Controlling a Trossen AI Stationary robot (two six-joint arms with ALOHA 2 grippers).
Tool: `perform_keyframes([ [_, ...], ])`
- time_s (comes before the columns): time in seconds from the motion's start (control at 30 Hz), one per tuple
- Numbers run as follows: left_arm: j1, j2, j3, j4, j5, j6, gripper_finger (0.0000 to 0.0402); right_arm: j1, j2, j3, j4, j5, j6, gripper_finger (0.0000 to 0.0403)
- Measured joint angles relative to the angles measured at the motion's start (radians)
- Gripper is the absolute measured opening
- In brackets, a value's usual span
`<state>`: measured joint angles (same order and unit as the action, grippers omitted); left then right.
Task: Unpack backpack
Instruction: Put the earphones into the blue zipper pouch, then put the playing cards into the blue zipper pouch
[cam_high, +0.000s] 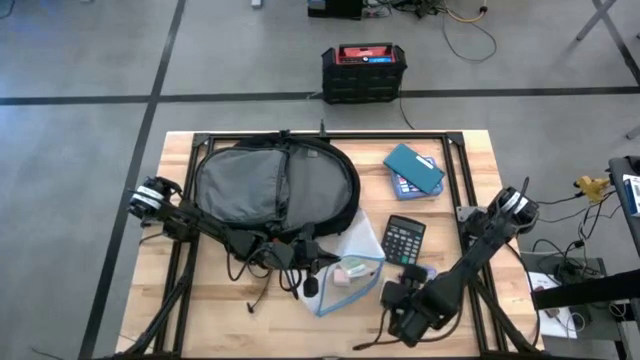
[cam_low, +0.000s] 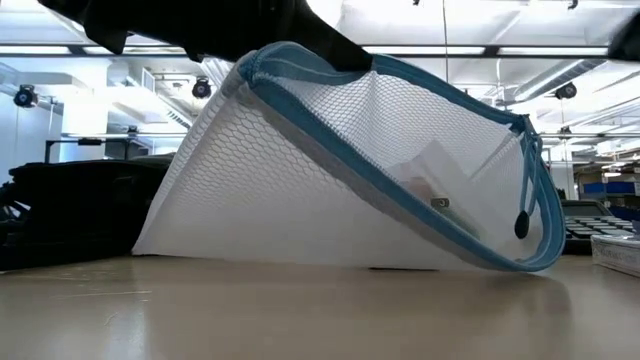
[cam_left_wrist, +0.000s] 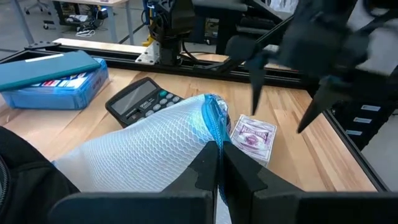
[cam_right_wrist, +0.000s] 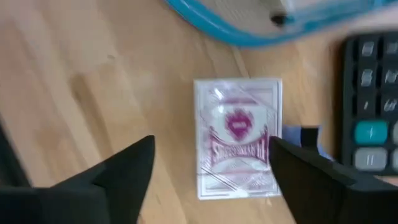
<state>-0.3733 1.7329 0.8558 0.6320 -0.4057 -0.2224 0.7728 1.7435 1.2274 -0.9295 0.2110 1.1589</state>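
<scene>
The black backpack (cam_high: 275, 185) lies on the table's far left part, its grey lining showing. A white mesh pouch with blue trim (cam_high: 352, 260) lies near it, one side raised, as the low view (cam_low: 350, 170) shows. My left gripper (cam_left_wrist: 219, 165) is shut on the pouch's edge. A wrapped deck of cards (cam_right_wrist: 236, 137) lies flat on the table beside the pouch. My right gripper (cam_right_wrist: 211, 165) is open just above the deck, one finger on either side of it, touching nothing. It also shows in the left wrist view (cam_left_wrist: 283, 87). My left gripper pinches the pouch's blue-trimmed edge (cam_left_wrist: 213, 124) between its two fingers. That edge is held up off the table. The pouch's opposite long side (cam_low: 300, 260) rests on the table, so the mesh slopes down from the fingers.
A black calculator (cam_high: 403, 240) lies just beyond the deck. A blue box with a teal case on top lies at the far right. A black frame rail (cam_high: 330, 137) runs round the table. A black crate with a red top (cam_high: 363, 72) stands on the floor beyond.
</scene>
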Motion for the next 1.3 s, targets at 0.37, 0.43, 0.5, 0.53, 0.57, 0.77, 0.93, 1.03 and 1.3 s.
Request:
perform_keyframes([
  [0.37, 0.008, 0.0, 0.0, -0.019, 0.0, 0.02, 0.0, -0.157, -0.001, -0.135, 0.122, -0.195, -0.219, 0.0398],
  [0.43, 0.008, 0.0, 0.0, -0.022, 0.0, 0.018, 0.0, -0.174, 0.0, -0.171, 0.177, -0.239, -0.243, 0.0396],
  [0.5, 0.008, 0.0, 0.0, -0.023, -0.001, 0.014, 0.0, -0.184, -0.002, -0.197, 0.233, -0.26, -0.257, 0.0396],
  [0.53, 0.008, 0.0, 0.0, -0.025, -0.001, 0.013, 0.0, -0.187, -0.004, -0.204, 0.251, -0.261, -0.264, 0.0396],
  [0.57, 0.008, 0.0, 0.0, -0.025, -0.001, 0.011, 0.0, -0.187, -0.005, -0.21, 0.256, -0.257, -0.272, 0.0396],
  [0.77, 0.009, 0.0, 0.0, -0.029, -0.005, 0.004, 0.0, -0.179, -0.004, -0.227, 0.261, -0.175, -0.287, 0.0374],
  [0.93, 0.009, 0.0, 0.0, -0.029, -0.004, 0.004, 0.0, -0.179, -0.002, -0.214, 0.254, -0.159, -0.274, 0.0287],
  [1.03, 0.008, 0.0, 0.0, -0.029, -0.004, 0.004, 0.0, -0.18, 0.003, -0.188, 0.252, -0.172, -0.273, 0.0278],
  [1.3, 0.009, 0.0, 0.0, -0.028, -0.004, 0.004, 0.0, -0.175, 0.005, -0.038, 0.276, -0.135, -0.371, 0.0278],
])
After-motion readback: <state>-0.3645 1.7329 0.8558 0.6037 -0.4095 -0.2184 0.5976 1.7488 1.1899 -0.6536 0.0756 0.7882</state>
